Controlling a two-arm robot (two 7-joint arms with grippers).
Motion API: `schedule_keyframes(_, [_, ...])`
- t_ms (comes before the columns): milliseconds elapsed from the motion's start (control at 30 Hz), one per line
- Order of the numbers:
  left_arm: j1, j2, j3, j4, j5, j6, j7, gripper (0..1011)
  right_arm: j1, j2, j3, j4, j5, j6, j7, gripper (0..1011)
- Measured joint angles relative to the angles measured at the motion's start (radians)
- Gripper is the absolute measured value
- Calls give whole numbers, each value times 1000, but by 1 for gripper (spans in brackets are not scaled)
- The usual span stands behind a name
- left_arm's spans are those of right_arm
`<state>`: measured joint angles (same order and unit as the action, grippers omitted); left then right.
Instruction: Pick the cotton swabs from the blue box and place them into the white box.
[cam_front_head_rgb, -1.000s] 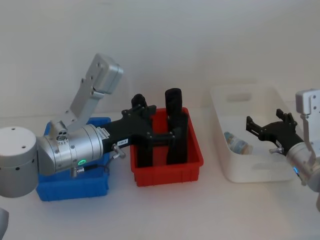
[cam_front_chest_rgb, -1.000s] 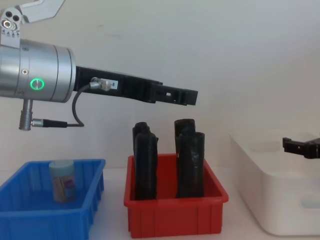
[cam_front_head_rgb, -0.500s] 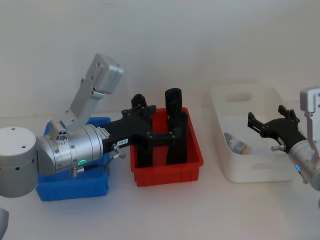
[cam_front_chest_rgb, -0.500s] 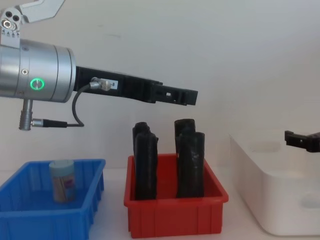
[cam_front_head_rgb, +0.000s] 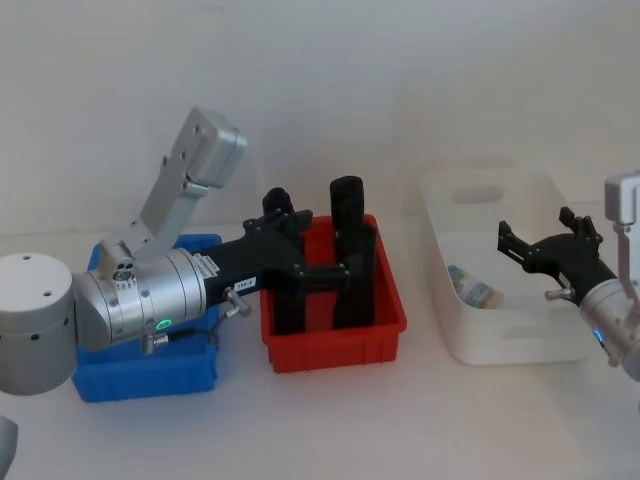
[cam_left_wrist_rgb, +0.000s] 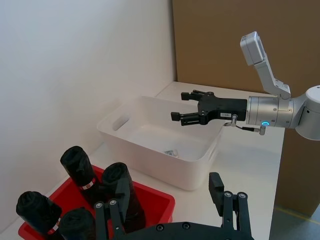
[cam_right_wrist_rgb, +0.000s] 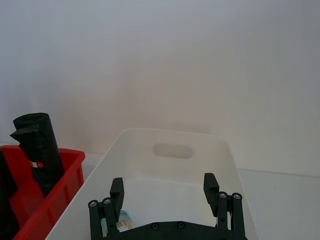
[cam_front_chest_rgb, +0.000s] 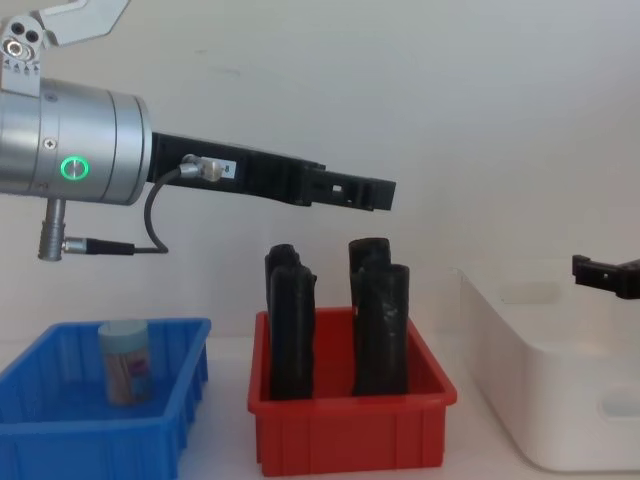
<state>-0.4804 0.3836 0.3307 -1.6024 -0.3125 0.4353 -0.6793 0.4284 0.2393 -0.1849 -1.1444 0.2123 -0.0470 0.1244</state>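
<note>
one swab jar (cam_front_head_rgb: 472, 287) already lying in white box (cam_front_head_rgb: 500, 345). second swab jar (cam_front_chest_rgb: 126, 362) upright in blue box (cam_front_chest_rgb: 60, 440), untouched. right gripper (cam_front_head_rgb: 535, 238) above white box, fingers spread wide, empty. left gripper (cam_front_chest_rgb: 372, 192) high over red bin (cam_front_chest_rgb: 350, 440) of black rolls (cam_front_chest_rgb: 380, 330), fingers wide apart, holding nothing. judged roughly halfway: second swab jar needs pickup, transfer to white box.

The left hand (cam_front_head_rgb: 308, 240) extends level from the left of the frame toward its centre, fingers spread. The right hand (cam_front_head_rgb: 535, 230) hovers at the right edge, fingers apart and empty.
</note>
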Motion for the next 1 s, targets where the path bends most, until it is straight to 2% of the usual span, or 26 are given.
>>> schedule_keyframes(300, [20, 0, 9, -1, 8, -33, 52, 1004, -36, 8, -3, -50, 6, 5, -4, 1002])
schedule_keyframes(1000, [122, -1, 62, -12, 56, -209, 332, 1004, -231, 52, -22, -325, 39, 43, -29, 1002])
